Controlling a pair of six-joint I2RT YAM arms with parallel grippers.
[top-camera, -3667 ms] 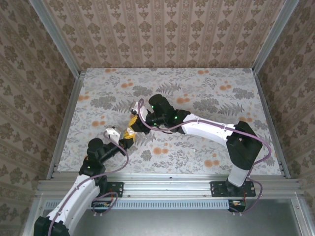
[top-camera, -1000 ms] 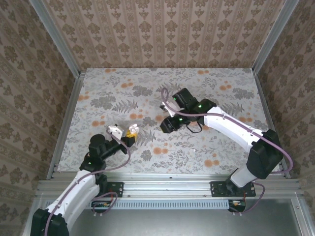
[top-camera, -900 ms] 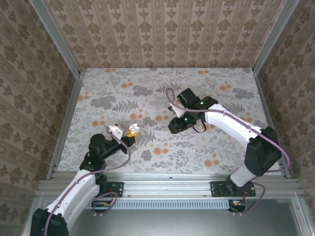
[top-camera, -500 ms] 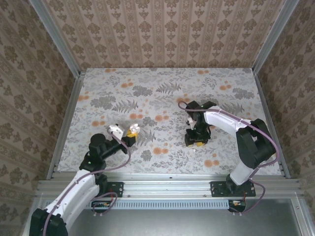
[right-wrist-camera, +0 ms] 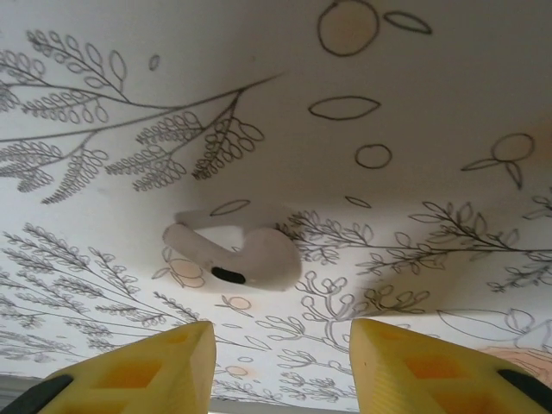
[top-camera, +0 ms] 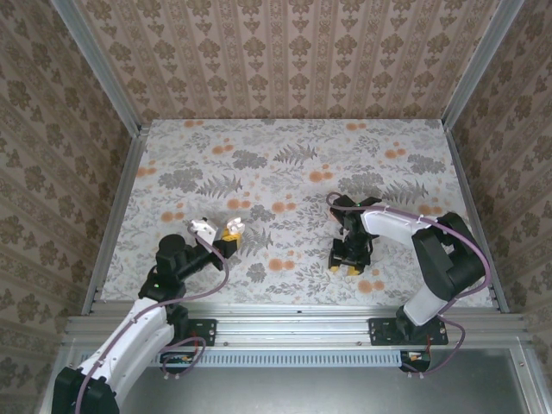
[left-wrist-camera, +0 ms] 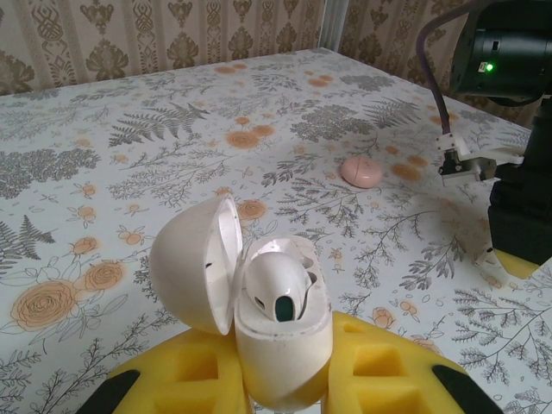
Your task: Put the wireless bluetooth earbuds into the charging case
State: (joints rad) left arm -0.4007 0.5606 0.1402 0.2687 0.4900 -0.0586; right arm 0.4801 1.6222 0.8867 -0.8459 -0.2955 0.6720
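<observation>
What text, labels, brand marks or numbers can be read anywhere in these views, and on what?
None can be read. The open white charging case in the left tool and the loose earbud lying ahead of the right tool bear no legible marking, and the tablecloth carries floral print alone.

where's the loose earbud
In the right wrist view the earbud lies on the table, just beyond the open right gripper, at the table's right front.
</observation>
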